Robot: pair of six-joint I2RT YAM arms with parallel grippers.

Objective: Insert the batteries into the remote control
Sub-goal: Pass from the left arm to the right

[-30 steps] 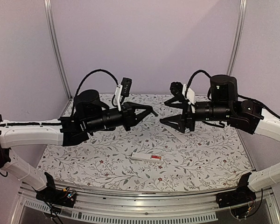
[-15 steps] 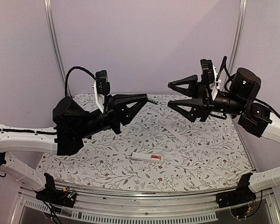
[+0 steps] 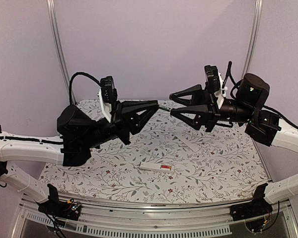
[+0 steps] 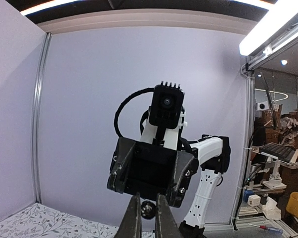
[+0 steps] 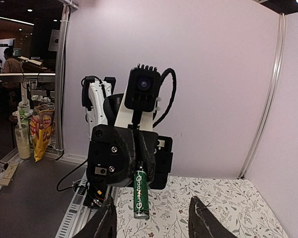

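Note:
The remote control (image 3: 156,167) is a white bar lying flat on the table near the front, with a red patch near its right end. My left gripper (image 3: 156,105) is raised high above the table and shut on a green battery (image 3: 163,106) that sticks out of its tip. In the left wrist view the fingers (image 4: 134,218) clamp the battery (image 4: 148,210) end-on. My right gripper (image 3: 172,105) is open, faces the left one, and its jaws stand either side of the battery's free end. The right wrist view shows the green battery (image 5: 140,193) between its spread fingers (image 5: 202,220).
A thin white cover strip (image 3: 191,144) lies on the flowered table (image 3: 223,168) right of the middle. Metal frame posts (image 3: 59,54) and purple walls close in the back and sides. Both arms hang well above the table.
Both grippers rose from already well above the table. In the last half second the right gripper moved left and closed the gap to the battery; the left gripper hardly moved.

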